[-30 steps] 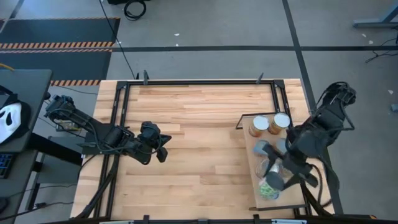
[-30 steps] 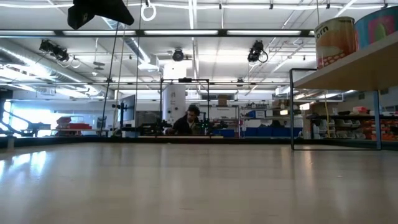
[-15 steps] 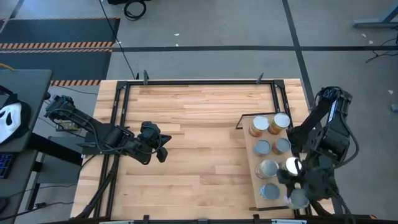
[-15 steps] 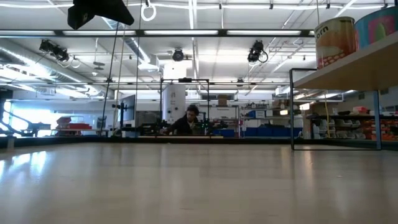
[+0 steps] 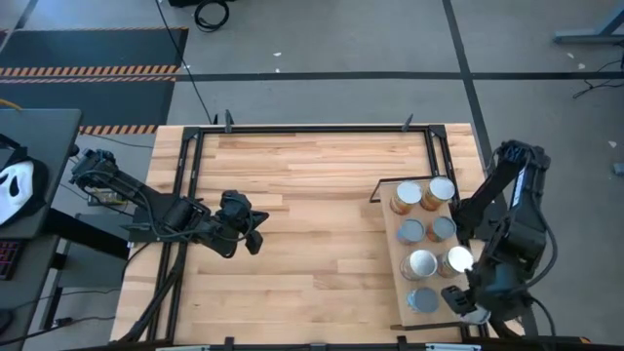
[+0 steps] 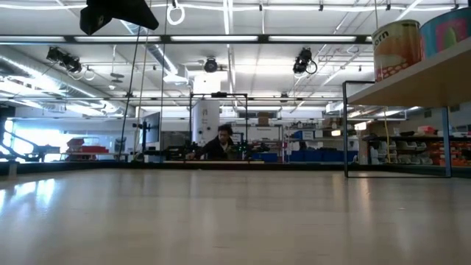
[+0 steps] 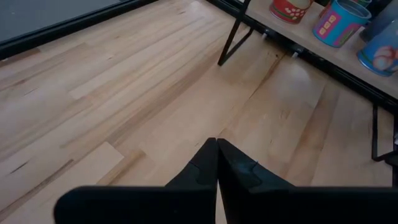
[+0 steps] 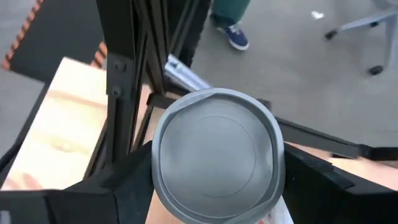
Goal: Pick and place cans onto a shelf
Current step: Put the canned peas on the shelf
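Seven cans [image 5: 421, 263] stand on the shelf [image 5: 394, 241]; the right gripper [image 5: 466, 304] has swung to its near right corner, jaws grasping the eighth can [image 8: 216, 153]. Placing it looks next. The left gripper [image 7: 217, 163] waits mid-desk, jaws clenched.

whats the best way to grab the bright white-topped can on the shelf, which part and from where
Probably from straight above, fingers closing across the round sides just under the rim of the white-topped can. It stands upright on the shelf, and neighbouring cans crowd it, so a sideways approach looks blocked.

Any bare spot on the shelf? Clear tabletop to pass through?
The shelf is crowded: seven cans in two columns; only its near-right corner slot is open, where the right gripper holds a can. The tabletop between the shut left gripper and the shelf is bare.
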Robot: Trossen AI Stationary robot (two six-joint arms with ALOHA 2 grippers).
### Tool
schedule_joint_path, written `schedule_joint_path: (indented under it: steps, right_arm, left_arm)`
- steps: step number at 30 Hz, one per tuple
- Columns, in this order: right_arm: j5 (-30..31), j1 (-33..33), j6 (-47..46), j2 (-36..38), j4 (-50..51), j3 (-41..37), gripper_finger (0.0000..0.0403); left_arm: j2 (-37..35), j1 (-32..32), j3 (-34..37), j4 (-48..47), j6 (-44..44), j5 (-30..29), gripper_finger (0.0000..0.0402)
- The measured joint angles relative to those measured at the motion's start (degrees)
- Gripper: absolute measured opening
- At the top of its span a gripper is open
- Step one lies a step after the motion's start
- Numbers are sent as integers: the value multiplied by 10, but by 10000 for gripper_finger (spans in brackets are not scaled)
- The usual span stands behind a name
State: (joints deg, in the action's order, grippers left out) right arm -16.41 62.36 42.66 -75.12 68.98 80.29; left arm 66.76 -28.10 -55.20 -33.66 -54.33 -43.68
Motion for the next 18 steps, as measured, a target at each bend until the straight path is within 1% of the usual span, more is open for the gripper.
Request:
schedule_joint_path:
  steps: [2, 5, 11, 18]
  right_arm:
    - [-13, -3, 11, -8, 0, -14, 293]
    - [-16, -7, 15, -9, 18, -46, 293]
    - [10, -22, 19, -9, 17, -71, 295]
    - [17, -17, -9, -9, 19, -71, 327]
  left_arm:
    - [0, 0, 0, 0, 0, 0, 11]
    - [0, 0, 0, 0, 0, 0, 11]
    - [0, 0, 0, 0, 0, 0, 11]
    - [0, 0, 0, 0, 0, 0, 11]
